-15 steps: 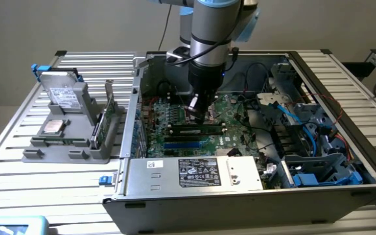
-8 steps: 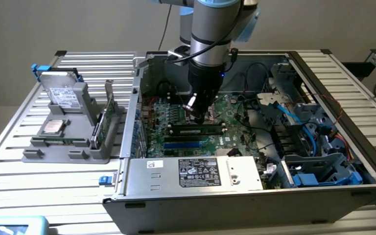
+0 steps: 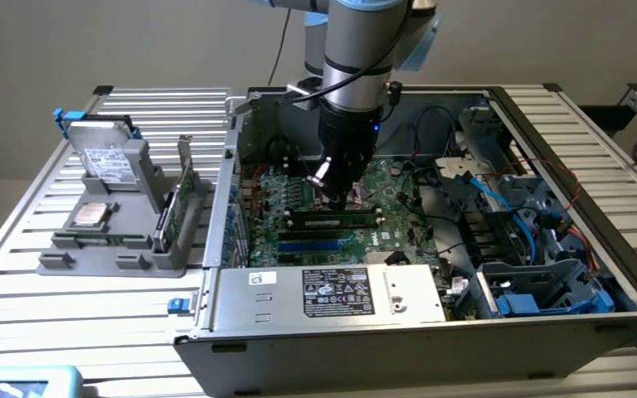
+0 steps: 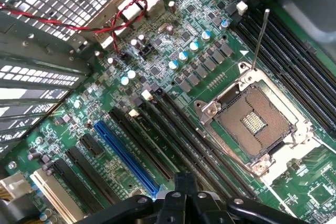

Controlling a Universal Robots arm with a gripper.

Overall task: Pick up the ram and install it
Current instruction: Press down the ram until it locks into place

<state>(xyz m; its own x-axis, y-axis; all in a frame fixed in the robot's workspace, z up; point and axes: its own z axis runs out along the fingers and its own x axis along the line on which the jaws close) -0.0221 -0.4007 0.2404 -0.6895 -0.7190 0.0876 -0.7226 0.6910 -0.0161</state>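
The ram (image 3: 335, 221), a thin green stick with dark chips, lies along a slot of the motherboard (image 3: 391, 178) inside the open computer case (image 3: 330, 294). My gripper (image 3: 335, 195) hangs straight over the middle of the stick, its tips just above the top edge or touching it; I cannot tell which. In the wrist view the gripper (image 4: 184, 184) has its dark fingers (image 4: 180, 182) pressed together, with nothing visible between them. Beyond them are long black memory slots (image 4: 194, 140), a blue slot (image 4: 126, 156) and the open CPU socket (image 4: 254, 121). The ram is seen edge-on among the slots in the wrist view.
A grey holder (image 3: 114, 245) at the exterior view's left carries a hard drive (image 3: 109, 157), a small chip (image 3: 89, 214) and a larger green card with a bracket (image 3: 175, 207). Cables (image 3: 468, 178) and drive cages (image 3: 540, 282) crowd the case's right. A socket lever (image 4: 260, 38) stands upright.
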